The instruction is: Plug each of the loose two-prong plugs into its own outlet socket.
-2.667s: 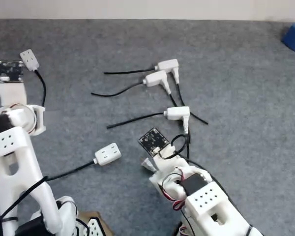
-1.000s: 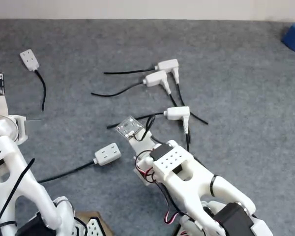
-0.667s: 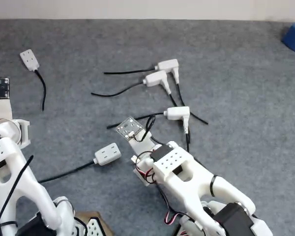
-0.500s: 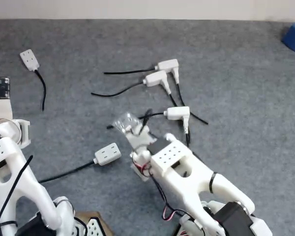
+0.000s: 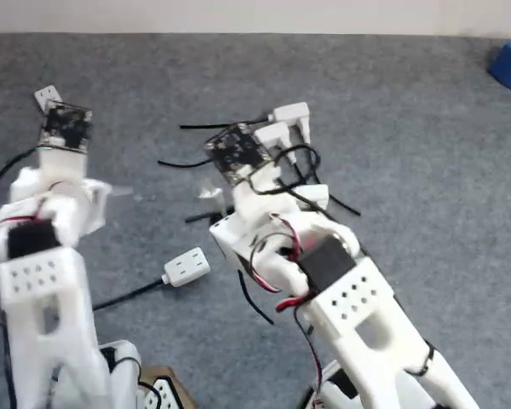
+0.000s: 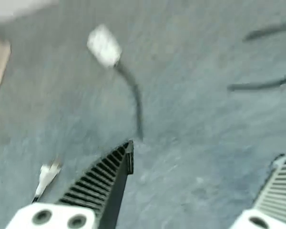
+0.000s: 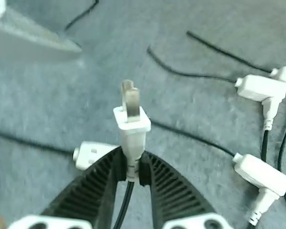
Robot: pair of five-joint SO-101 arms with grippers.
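High view: two white arms are standing over the grey carpeted tabletop (image 5: 426, 153), the left arm (image 5: 43, 264) and right arm (image 5: 324, 273) flanking a flat white outlet socket on a black lead (image 5: 186, 266), with white angled cord ends (image 5: 291, 112) lying beyond. Left wrist view: the left hand (image 6: 204, 151) is hanging wide and empty above the tabletop, a small white socket block (image 6: 104, 45) lying well apart from it. Right wrist view: the right hand (image 7: 131, 161) is pinching a white two-prong plug (image 7: 132, 123) low on its body, metal prongs pointing away, its black cord (image 7: 124, 200) trailing back between the fingers. The plug is likely handling as light, rigid, smooth plastic; the flat sides behind the prongs are offering the surest hold, while the limp cord may be tugging it askew.
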